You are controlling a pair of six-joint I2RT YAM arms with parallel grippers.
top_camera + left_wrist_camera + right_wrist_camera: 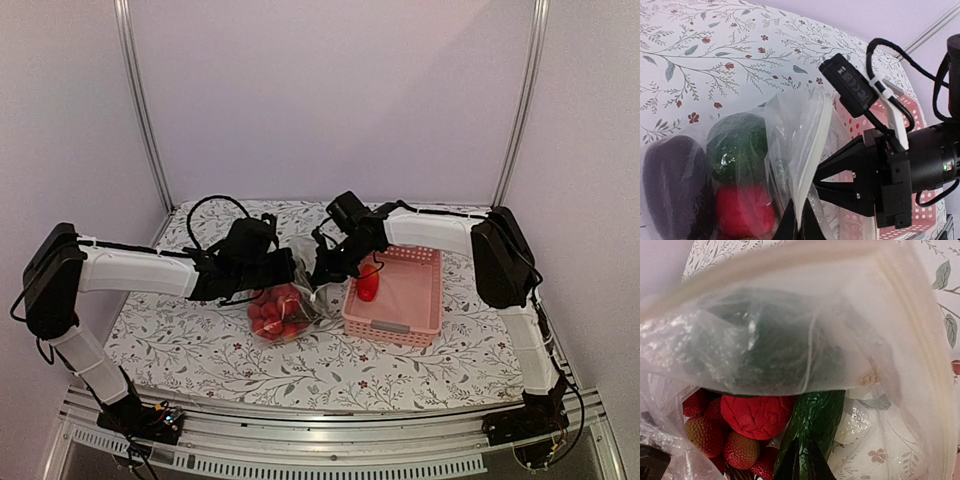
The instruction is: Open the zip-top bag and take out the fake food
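**Zip-top bag [288, 305] held at its mouth by the left arm, beside the pink basket [392, 328]**

The zip-top bag stands near the middle of the floral table [190, 350]. Its bottom rests on the cloth and its top is lifted. It is just left of the pink basket; whether the two touch cannot be told.

The left gripper [288, 268] is pressed together on one side of the mouth. In the left wrist view its tips pinch the white zip strip [812, 150]. The right gripper [325, 268] meets the bag from the other side. In the right wrist view its tips come together in front of the green cucumber. There the two sides of the mouth appear to stand apart.

The bag holds the fake food [275, 315]:
- a red berry cluster [705, 432];
- a wrinkled red piece [757, 415];
- a green cucumber [815, 420];
- a green avocado [737, 147];
- a dark purple eggplant [670, 185].

The pink basket lies on the right half of the table. It holds a lone red piece [368, 283] against its left wall, towards the far corner.
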